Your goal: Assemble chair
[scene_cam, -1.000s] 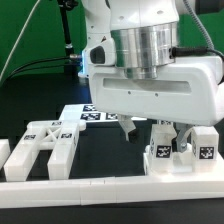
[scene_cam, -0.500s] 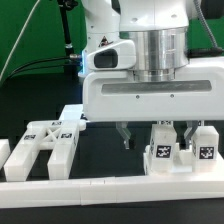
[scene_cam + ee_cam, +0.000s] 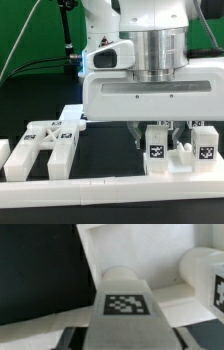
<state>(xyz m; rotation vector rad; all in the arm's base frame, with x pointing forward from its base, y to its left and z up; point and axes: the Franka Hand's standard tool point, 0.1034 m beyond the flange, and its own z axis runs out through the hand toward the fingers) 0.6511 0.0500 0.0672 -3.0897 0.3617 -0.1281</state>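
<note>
The gripper (image 3: pixel 156 130) hangs low over a white chair part (image 3: pixel 157 152) near the border rail (image 3: pixel 100 186) in the exterior view, jaws narrow astride it.

In the wrist view that chair part (image 3: pixel 126 304) sits between the jaws, and I cannot tell whether they touch it.

This looks like the grasping step. Next comes a firm squeeze, then a straight lift.

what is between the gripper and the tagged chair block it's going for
Nothing visible. The gripper is down over the tagged chair block, with one jaw on either side of it; the wrist view shows nothing in the gaps.
</note>
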